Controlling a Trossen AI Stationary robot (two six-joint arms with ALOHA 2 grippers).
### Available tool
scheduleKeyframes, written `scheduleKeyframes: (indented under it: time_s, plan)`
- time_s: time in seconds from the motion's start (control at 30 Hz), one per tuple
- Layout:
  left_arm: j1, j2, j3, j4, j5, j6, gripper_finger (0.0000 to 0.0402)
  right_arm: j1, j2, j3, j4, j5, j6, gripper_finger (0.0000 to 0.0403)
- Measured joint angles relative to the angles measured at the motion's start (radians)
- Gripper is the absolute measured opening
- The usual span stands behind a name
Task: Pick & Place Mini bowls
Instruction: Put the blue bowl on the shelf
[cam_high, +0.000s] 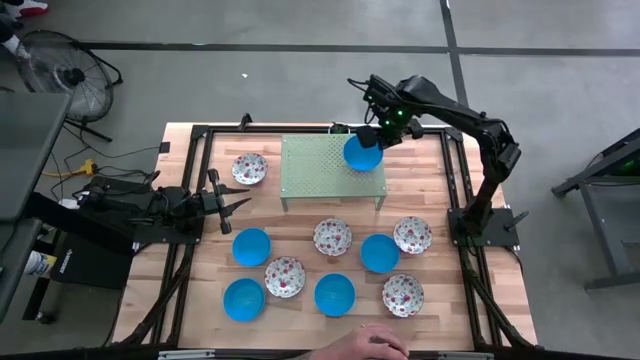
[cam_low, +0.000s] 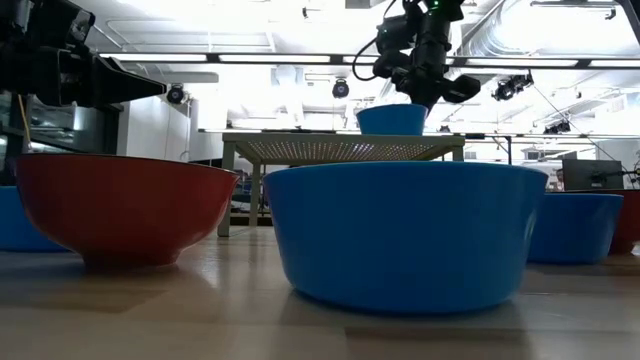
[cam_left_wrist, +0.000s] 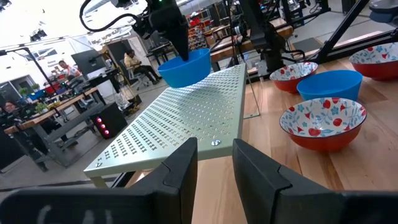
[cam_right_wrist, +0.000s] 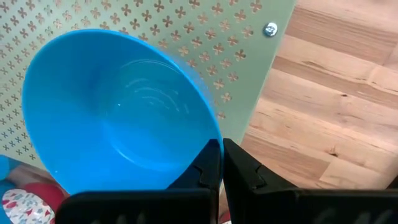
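My right gripper (cam_high: 372, 138) (cam_low: 424, 95) is shut on a solid blue mini bowl (cam_high: 362, 153) (cam_right_wrist: 118, 106) over the far right part of the green perforated stand (cam_high: 332, 168) (cam_left_wrist: 186, 118). The other mini bowls stand on their bases on the wooden table, blue ones (cam_high: 251, 246) (cam_high: 379, 253) and white floral ones (cam_high: 249, 168) (cam_high: 332, 237) among them. My left gripper (cam_high: 240, 204) (cam_left_wrist: 214, 168) hangs open above the table's left side, left of the stand, touching nothing. My right gripper pinches the blue bowl's rim (cam_right_wrist: 214, 138), one finger inside the bowl and one finger (cam_right_wrist: 245, 171) outside its wall. It reaches in from the far right, slanting down. The bowl's base (cam_low: 392, 130) is at the stand's top; whether it rests there I cannot tell.
Several bowls fill the table's near half: blue (cam_high: 244, 299) (cam_high: 334, 294), floral (cam_high: 284, 276) (cam_high: 412, 235) (cam_high: 402, 295). A person's hand (cam_high: 372, 344) lies at the near edge. Most of the stand's top is bare. Black frame rails (cam_high: 195, 160) run along the table's sides.
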Motion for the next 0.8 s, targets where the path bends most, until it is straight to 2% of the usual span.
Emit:
scheduleKeyframes:
  time_s: [0.8]
  plan:
    - [0.000,0.000,0.000,0.000,0.000,0.000,0.0097,0.034,-0.001,0.000,0.012,0.047,-0.008,0.0000]
